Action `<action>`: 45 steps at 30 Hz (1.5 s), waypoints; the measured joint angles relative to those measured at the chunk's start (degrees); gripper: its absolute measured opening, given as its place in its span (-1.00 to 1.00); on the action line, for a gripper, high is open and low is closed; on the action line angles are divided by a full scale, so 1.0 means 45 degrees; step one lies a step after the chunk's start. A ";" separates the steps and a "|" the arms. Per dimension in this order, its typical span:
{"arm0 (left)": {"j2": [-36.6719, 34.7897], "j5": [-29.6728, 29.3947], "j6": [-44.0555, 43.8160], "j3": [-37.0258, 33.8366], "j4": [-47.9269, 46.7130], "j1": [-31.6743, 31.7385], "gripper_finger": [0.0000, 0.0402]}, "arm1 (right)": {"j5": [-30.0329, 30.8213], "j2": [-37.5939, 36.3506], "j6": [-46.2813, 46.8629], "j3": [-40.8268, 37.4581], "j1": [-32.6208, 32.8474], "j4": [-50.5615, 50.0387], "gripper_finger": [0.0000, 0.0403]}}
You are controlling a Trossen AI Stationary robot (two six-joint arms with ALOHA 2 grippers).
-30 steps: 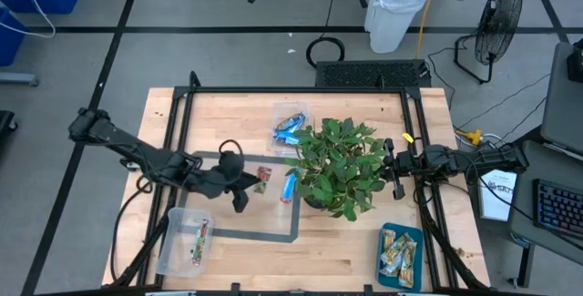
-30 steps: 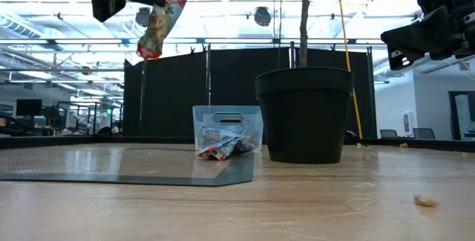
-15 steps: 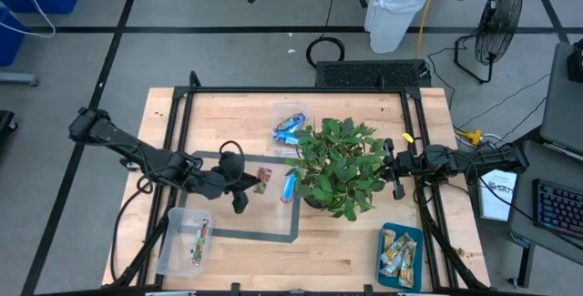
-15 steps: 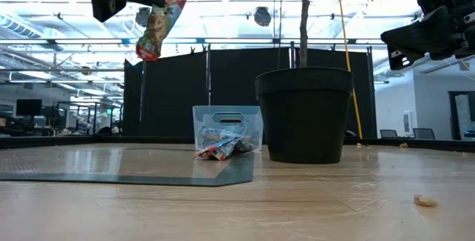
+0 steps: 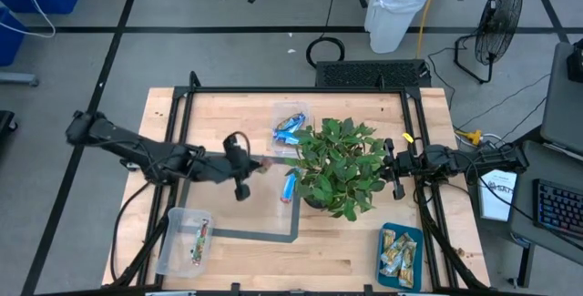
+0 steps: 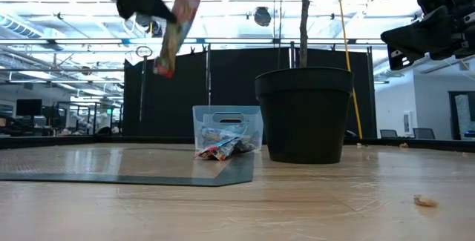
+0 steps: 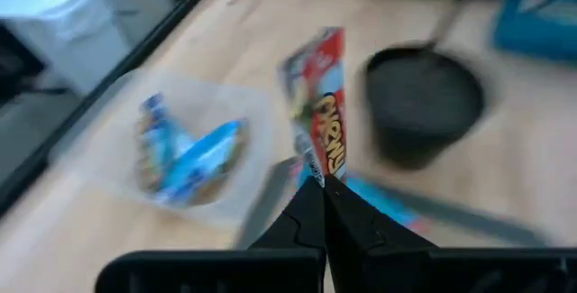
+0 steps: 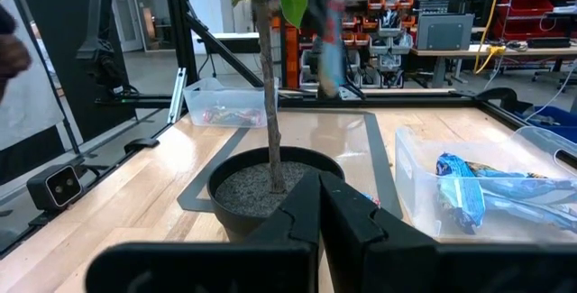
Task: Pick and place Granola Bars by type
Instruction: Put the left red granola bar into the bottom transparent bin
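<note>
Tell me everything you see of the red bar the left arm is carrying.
The red-and-tan granola bar is a slim, glossy wrapped bar with yellow lettering. It hangs in the air, pinched at one end by the shut jaws of the left gripper, tilted slightly, well above the table. It sits to the left of the tub of blue bars and the potted plant. Only the jaws touch it.

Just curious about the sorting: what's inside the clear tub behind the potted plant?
Shiny blue bars fill the clear tub; the right wrist view shows them too. The plant leaves cover its near corner, so anything under them cannot be seen.
</note>
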 joint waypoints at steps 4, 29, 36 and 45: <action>-0.0590 0.1208 0.1263 -0.1194 0.1148 0.1798 -0.99 | 0.0000 0.0003 0.0002 -0.0001 0.0003 0.0000 -1.00; -0.9851 0.7046 0.0335 -0.5700 0.4676 0.7626 -1.00 | -0.0001 -0.0001 0.0000 -0.0004 0.0000 -0.0019 -1.00; -1.0807 0.5806 -0.0198 -0.3212 0.1419 0.5607 -1.00 | -0.0004 0.0000 0.0004 0.0000 0.0000 -0.0024 -1.00; -1.0362 0.4598 -0.5499 -0.1194 -0.5155 0.3315 -1.00 | -0.0005 0.0003 0.0004 0.0000 0.0004 -0.0029 -1.00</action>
